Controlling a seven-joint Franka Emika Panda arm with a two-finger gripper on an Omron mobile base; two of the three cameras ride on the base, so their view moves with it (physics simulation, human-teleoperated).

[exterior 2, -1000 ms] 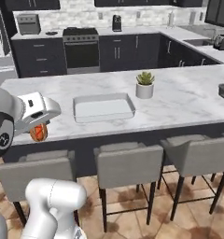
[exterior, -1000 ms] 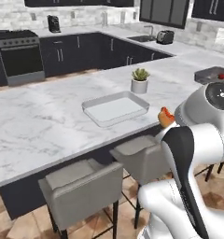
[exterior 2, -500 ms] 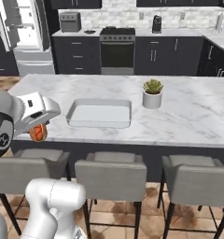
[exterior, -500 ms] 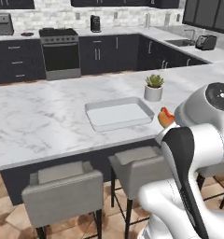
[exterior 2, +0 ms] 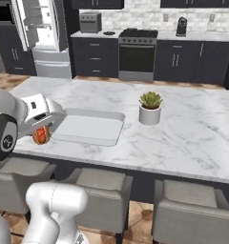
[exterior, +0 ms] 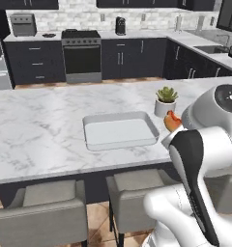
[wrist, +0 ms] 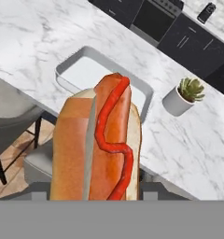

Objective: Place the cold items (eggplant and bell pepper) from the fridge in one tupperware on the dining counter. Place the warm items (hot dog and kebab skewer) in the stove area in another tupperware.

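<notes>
This is a home kitchen. A black stove with an oven door (exterior: 79, 59) sits among dark cabinets, a steel fridge (exterior 2: 44, 38) stands open, and grey upholstered stools (exterior 2: 101, 196) line a white marble island counter (exterior: 36, 130).

The tupperware (exterior: 119, 131) lay open from above on the marble dining counter (exterior: 36, 130), with bare counter on its left. Just to its right the way was narrowed by a potted succulent (exterior: 166, 100), and three stools (exterior: 40, 212) were pushed in along the near edge.

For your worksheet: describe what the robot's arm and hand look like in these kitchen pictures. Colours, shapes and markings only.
The arm is built of glossy white rounded shells joined by dark bands. One joint ends in a round dark cap with small markings. The gripper has a white boxy body with a small dark mark on its side. No loose cables show.
</notes>
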